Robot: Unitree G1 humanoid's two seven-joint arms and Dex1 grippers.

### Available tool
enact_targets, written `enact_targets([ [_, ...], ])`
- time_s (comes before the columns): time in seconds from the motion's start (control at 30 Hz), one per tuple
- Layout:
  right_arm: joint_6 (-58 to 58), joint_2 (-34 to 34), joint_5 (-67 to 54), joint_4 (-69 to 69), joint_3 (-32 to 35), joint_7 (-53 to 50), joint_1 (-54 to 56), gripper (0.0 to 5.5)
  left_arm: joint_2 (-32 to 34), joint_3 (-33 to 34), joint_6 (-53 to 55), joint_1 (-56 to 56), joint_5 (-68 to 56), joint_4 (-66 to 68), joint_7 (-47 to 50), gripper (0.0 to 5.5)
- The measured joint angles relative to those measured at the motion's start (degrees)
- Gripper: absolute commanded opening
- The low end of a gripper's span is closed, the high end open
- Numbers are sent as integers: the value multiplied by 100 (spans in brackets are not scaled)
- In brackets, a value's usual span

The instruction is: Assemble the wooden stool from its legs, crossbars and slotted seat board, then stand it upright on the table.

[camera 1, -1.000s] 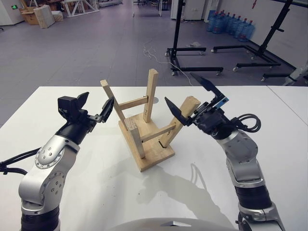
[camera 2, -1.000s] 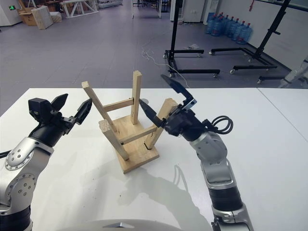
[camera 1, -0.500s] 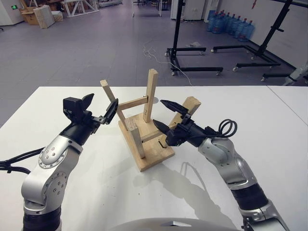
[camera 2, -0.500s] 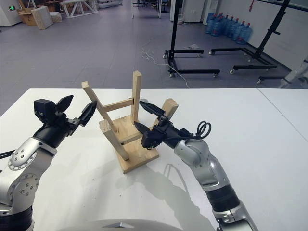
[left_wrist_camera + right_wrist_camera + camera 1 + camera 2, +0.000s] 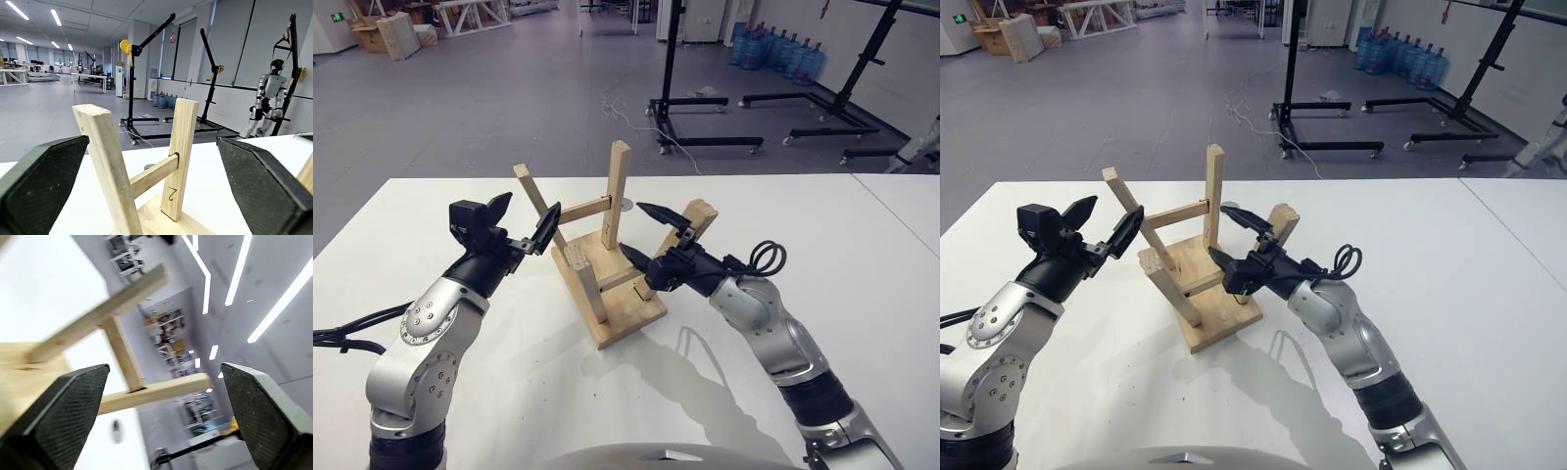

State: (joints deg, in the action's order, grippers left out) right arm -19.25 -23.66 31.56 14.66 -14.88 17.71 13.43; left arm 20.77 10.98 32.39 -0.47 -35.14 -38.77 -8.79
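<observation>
The wooden stool (image 5: 619,311) is seen upside down near the middle of the white table (image 5: 862,255), with its seat board laid on the tabletop and its crossbar-joined legs pointing up. The left gripper (image 5: 521,221) is held with jaws wide apart just beside the far left leg (image 5: 532,199). The right gripper (image 5: 633,229) is held with jaws likewise apart at the stool's right side, beside the right leg (image 5: 693,223); whether it touches the wood cannot be told.

Head stereo pair over table (image 5: 538,392); wrist cameras close, facing stool (image 5: 181,156)
</observation>
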Motion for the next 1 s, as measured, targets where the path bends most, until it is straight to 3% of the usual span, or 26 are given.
enact_targets([
  [0.17, -407, -112, 27, -4, 203, -385, 106, 420, -29, 21, -17, 25, 24, -31, 12, 479],
  [0.43, 609, -139, 381, -447, -470, 525, 381, 420, -65, -44, -12, -5, 13, -47, 5, 479],
  [0.67, 639, 47, 86, -411, -539, 403, 370, 420, -67, 13, -14, -27, -2, -43, 4, 479],
  [0.83, 535, 278, -953, -142, 57, 132, 299, 420, -55, 136, -33, -28, -21, -34, -29, 479],
  [1.0, 1190, 714, -3519, 430, 1244, 153, 998, 420, 151, 514, -103, 235, -516, -211, -647, 479],
])
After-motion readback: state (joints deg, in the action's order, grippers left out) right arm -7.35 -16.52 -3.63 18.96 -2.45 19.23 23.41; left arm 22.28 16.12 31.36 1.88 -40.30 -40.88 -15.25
